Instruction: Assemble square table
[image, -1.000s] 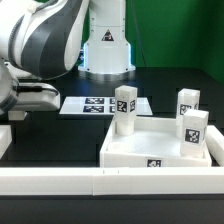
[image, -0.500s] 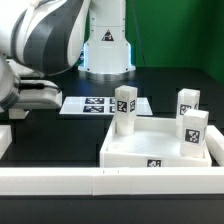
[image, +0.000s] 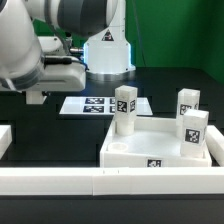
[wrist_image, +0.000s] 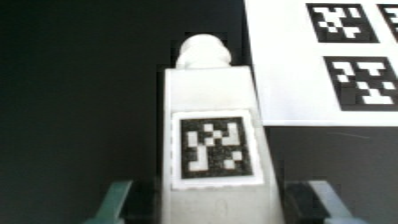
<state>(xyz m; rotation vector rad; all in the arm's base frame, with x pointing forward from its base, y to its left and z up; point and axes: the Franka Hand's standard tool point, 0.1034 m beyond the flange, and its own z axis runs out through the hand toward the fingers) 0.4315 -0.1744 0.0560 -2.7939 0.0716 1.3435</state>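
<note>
Bench (image: 60, 140): I see black surface, white border rail (image: 100, 182) along its near edge.
Square table (image: 158, 150): sits on the exterior view's right, three legs (image: 124, 111) standing in its corners.
Marker board (image: 97, 104): flat beside the slab.
Jaws (wrist_image: 217, 200): I see them closed on a fourth tagged leg (wrist_image: 215, 125), held above the bench.

Exterior faces table low—wrist looks down close.
</note>
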